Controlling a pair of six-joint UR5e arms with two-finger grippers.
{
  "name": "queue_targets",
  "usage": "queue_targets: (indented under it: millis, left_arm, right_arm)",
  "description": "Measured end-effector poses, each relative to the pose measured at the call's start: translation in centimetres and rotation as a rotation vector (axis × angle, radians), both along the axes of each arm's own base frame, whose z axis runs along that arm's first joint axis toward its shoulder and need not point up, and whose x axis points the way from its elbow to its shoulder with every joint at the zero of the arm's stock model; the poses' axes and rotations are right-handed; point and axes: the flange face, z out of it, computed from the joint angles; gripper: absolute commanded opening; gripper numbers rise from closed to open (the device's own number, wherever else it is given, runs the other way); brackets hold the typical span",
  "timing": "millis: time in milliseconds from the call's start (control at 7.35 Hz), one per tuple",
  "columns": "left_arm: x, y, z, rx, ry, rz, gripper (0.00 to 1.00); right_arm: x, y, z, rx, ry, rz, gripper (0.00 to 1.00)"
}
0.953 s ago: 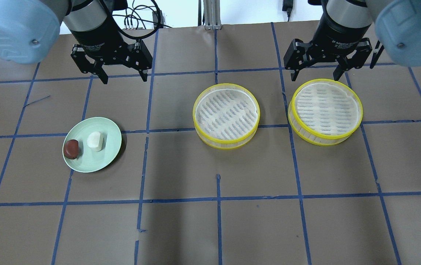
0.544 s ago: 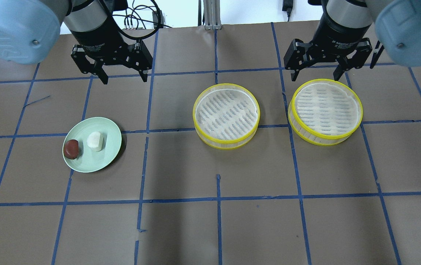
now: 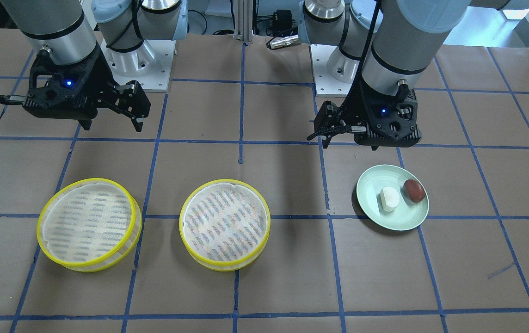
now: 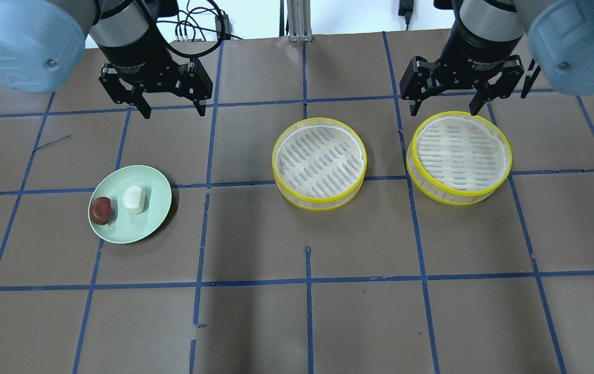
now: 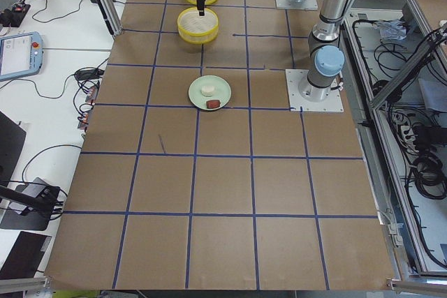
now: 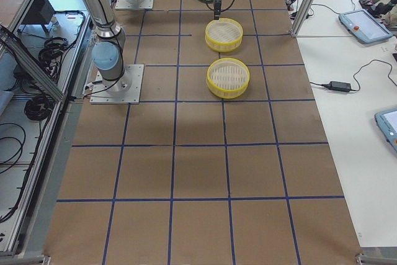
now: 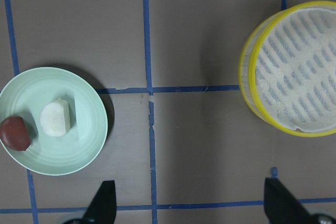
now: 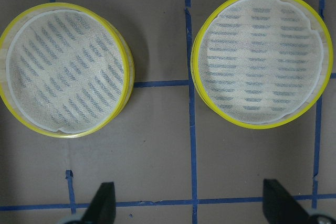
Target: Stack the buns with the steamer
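Observation:
A white bun (image 4: 135, 199) and a glossy reddish-brown bun (image 4: 101, 210) lie side by side on a pale green plate (image 4: 138, 226) at the table's left. Two yellow-rimmed steamer baskets with white liners stand empty, one at the centre (image 4: 320, 201) and one to its right (image 4: 453, 197). My left gripper (image 4: 174, 112) is open and empty, hovering behind the plate. My right gripper (image 4: 444, 110) is open and empty at the back edge of the right steamer. The left wrist view shows the white bun (image 7: 55, 118), the brown bun (image 7: 16, 134) and the centre steamer (image 7: 247, 77).
The table is brown paper with a blue tape grid (image 4: 307, 280). Cables and a metal post (image 4: 297, 21) sit at the far edge. The robot bases (image 3: 144, 69) stand behind the work area. Both steamers (image 8: 126, 72) (image 8: 195, 66) show in the right wrist view.
Both grippers have shifted only very slightly and stay open. The buns, plate and steamers have not moved.

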Motion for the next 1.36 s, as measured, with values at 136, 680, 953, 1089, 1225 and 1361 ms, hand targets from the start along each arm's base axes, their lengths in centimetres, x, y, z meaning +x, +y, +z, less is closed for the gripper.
queue_targets:
  millis: [136, 680, 953, 1089, 1225, 1361]
  left_arm:
    - [1.4, -0.5, -0.4, 0.001, -0.015, -0.012, 1.0]
    - [13.0, -3.8, -9.7, 0.03, -0.051, -0.022, 1.0]
    - [15.8, -4.4, -17.9, 0.025, -0.053, -0.027, 0.95]
    - [16.6, -3.9, -20.4, 0.041, -0.049, -0.02, 0.95]
    - [17.0, -3.2, -22.6, 0.058, -0.042, -0.012, 0.95]
    - [17.0, -2.4, -24.2, 0.072, -0.037, -0.008, 0.96]
  right_arm:
    - [0.0, 0.0, 0.1, -0.003, 0.0, 0.0, 1.0]
    - [0.0, 0.0, 0.2, -0.004, 0.002, -0.001, 1.0]
    - [0.0, 0.1, 0.1, -0.004, 0.001, -0.001, 1.0]
    - [0.0, 0.1, 0.2, -0.004, 0.0, 0.0, 1.0]
    - [0.0, 0.1, 0.2, -0.005, -0.001, -0.001, 1.0]
    - [0.0, 0.1, 0.2, -0.005, 0.001, -0.001, 1.0]
